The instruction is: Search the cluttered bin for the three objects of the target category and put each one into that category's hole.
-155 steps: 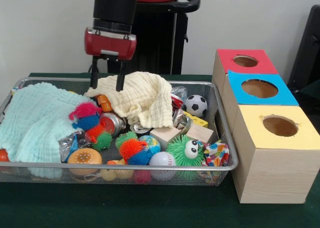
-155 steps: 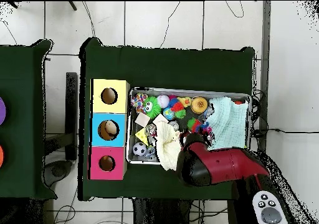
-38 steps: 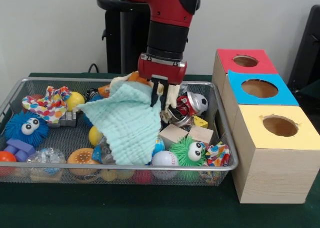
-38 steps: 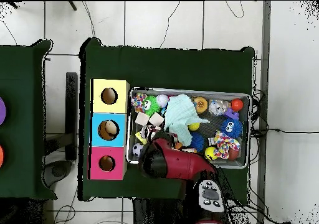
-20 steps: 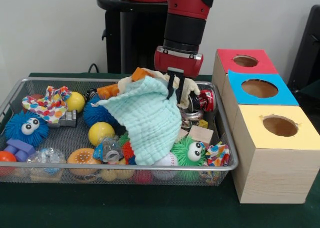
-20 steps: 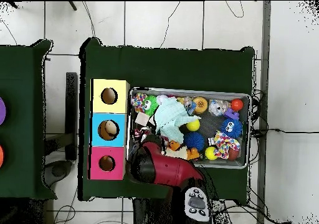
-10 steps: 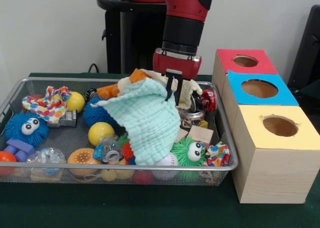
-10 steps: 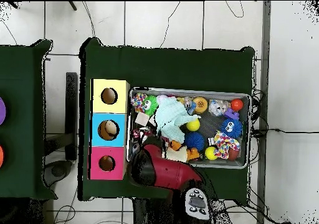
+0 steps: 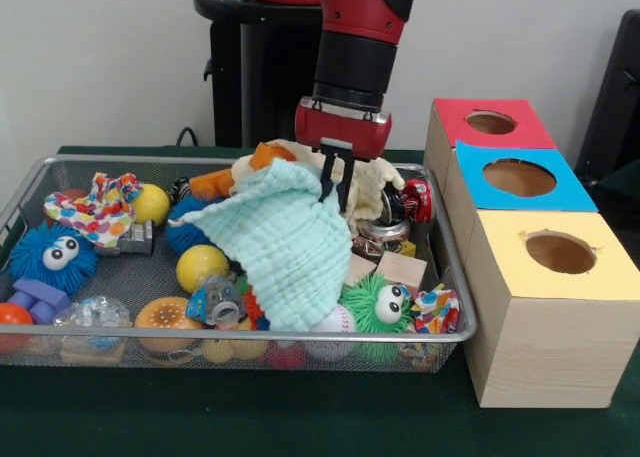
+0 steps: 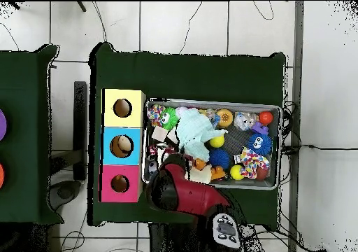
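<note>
The wire bin (image 9: 440,267) is crowded on its right half: a mint cloth (image 9: 285,247) lies draped over the middle, with a cream cloth (image 9: 370,187), a red can (image 9: 418,199), wooden blocks (image 9: 400,269) and a green fuzzy toy (image 9: 375,302) packed beneath and beside it. On the left, a bare patch of mesh floor lies open between the blue fuzzy toy (image 9: 52,259), the yellow ball (image 9: 200,267) and the grey brick (image 9: 135,239). Just right of the bin stand three boxes, red (image 9: 490,125), blue (image 9: 518,177) and yellow (image 9: 560,252), their top holes unobstructed from above. The green bench (image 10: 189,71) beyond the bin lies open.
</note>
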